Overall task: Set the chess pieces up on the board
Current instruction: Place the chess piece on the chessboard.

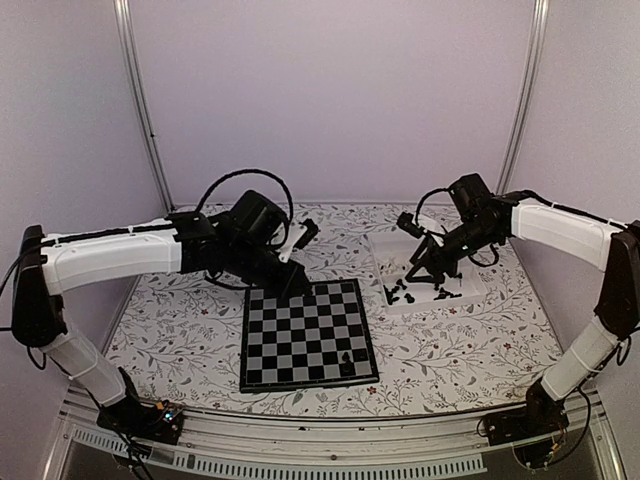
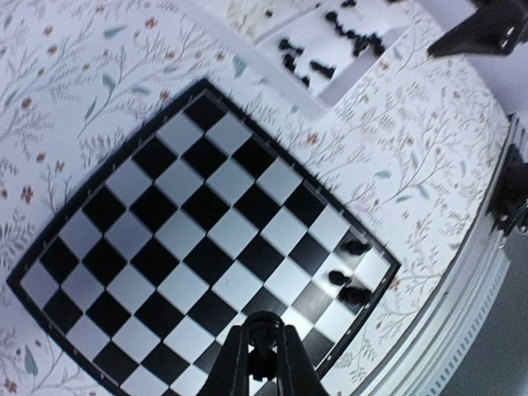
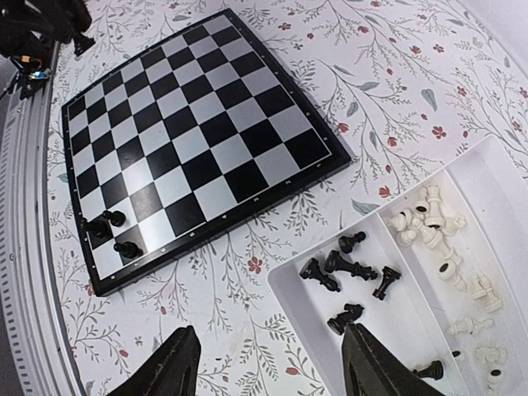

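The board [image 1: 300, 340] lies flat in the middle of the table, with black and grey checks. Three black chess pieces [image 1: 346, 360] stand at its near right corner; the left wrist view shows these pieces [image 2: 346, 272] too. My left gripper [image 1: 297, 284] hangs above the middle of the board's far edge, shut on a black chess piece [image 2: 264, 340] with a rounded top. My right gripper [image 3: 272, 367] is open over the near left corner of the white tray [image 3: 290, 290], with nothing between its fingers. Several loose black pieces [image 3: 346, 266] lie just beyond it in the tray.
The tray [image 1: 478, 292] sits to the right of the board and has a second compartment with several white pieces [image 3: 429, 224]. A flowered cloth [image 1: 190, 330] covers the table. A metal rail [image 1: 330, 428] runs along the near edge.
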Robot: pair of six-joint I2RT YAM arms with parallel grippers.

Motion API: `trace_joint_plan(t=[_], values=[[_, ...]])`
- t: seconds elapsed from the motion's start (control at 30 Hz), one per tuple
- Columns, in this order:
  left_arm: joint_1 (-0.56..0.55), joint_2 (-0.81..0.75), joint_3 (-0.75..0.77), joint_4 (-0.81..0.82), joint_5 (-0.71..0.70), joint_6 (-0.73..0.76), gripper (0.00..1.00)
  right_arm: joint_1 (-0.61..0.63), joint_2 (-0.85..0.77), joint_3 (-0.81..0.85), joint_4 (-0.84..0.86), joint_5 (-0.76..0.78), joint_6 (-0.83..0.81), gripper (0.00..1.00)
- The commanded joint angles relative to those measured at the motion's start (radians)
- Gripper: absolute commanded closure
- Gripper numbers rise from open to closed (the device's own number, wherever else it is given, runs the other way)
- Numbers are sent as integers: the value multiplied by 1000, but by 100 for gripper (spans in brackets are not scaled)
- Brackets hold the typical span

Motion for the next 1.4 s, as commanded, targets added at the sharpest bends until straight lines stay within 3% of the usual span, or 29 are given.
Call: trace_joint_plan(t=[0.0,0.17,0.2,0.27,0.3,0.4,0.8,1.37], values=[[-52,-81,-138,-121,-155,-76,90,2,-51,-38,84,124,6,37],[-104,-187,-235,-151,-185,-154,90,-1,-119,-52,126,245,-21,33],[-113,-211,-255,-153,-189,-166,89,-7,-134,-61,163,267,-12,29],[-124,-253,-304,-155,-193,-192,89,-34,-197,-100,268,312,27,7],[-130,-272,-327,-154,-194,-208,89,-56,-219,-127,338,329,81,2],[-147,-316,-388,-140,-195,-243,89,-133,-279,-191,431,260,216,1],[-197,-282,-448,-155,-210,-240,87,-137,-243,-255,387,117,129,5],[-217,-169,-454,-178,-141,-224,88,-136,-170,-242,342,92,102,6]])
